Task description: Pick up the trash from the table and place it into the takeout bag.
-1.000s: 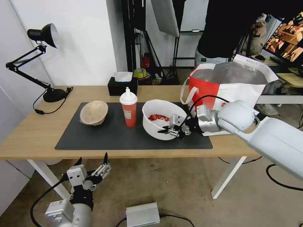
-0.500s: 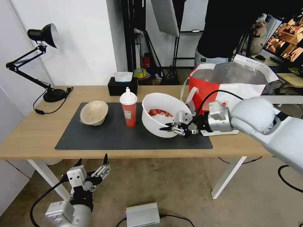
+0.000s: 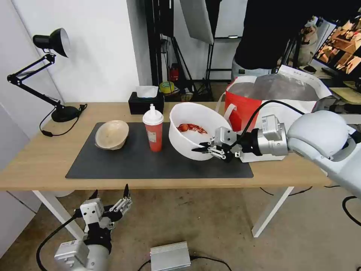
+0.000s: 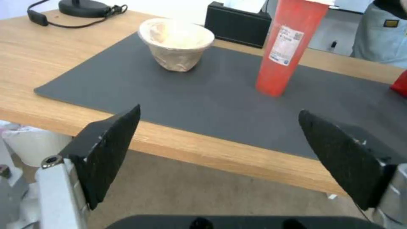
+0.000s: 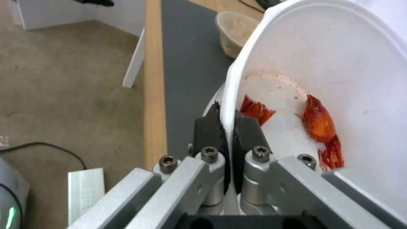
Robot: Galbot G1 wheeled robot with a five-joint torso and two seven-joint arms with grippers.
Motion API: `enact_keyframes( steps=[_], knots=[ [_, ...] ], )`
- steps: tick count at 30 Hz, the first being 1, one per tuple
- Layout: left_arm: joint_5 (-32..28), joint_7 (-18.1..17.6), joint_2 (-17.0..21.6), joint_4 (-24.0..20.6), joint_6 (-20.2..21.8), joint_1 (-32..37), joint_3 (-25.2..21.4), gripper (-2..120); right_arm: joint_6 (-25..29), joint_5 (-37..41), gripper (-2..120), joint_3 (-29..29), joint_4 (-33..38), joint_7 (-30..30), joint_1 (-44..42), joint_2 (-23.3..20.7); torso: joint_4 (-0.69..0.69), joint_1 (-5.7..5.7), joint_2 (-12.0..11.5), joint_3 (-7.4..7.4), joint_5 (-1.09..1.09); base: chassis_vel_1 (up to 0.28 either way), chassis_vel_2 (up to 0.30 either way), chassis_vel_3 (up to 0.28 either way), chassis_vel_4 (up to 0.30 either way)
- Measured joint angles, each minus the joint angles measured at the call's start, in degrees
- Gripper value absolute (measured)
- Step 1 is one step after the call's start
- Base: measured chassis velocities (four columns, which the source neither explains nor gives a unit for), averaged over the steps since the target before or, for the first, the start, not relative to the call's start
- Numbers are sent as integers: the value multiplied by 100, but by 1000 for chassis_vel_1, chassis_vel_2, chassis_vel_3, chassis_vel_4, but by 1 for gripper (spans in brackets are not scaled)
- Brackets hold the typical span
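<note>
My right gripper (image 3: 202,148) (image 5: 228,122) is shut on the near rim of the white bowl (image 3: 195,128) (image 5: 339,79), which hangs tilted above the dark mat (image 3: 150,160) with red food scraps (image 5: 318,121) inside. The red cup (image 3: 153,128) (image 4: 285,47) with its white lid stands upright at the mat's middle. Left of the cup sits the beige pulp bowl (image 3: 111,134) (image 4: 176,43). The red-and-white takeout bag (image 3: 270,98) stands open at the table's (image 3: 37,158) right end, behind my right arm. Below the table's front edge my left gripper (image 3: 109,197) (image 4: 216,159) hangs open and holds nothing.
A black tissue box (image 3: 145,101) (image 4: 237,24) stands behind the cup. A black desk lamp (image 3: 45,71) occupies the table's far left. A person in black stands behind the bag. A silver box (image 3: 170,256) lies on the floor under the table.
My right gripper has lifted the white bowl off the mat and tipped it more steeply, moving slightly right and up. The left arm has not moved.
</note>
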Motion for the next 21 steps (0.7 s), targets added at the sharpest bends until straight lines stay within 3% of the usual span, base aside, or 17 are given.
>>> enact_keyframes(
  steps=[21],
  knots=[
    [36, 6, -38, 0, -10, -7, 85, 100, -53, 537, 0, 281, -31, 236, 339, -147, 0, 0, 0, 0, 0, 0, 0, 0, 0]
  ],
)
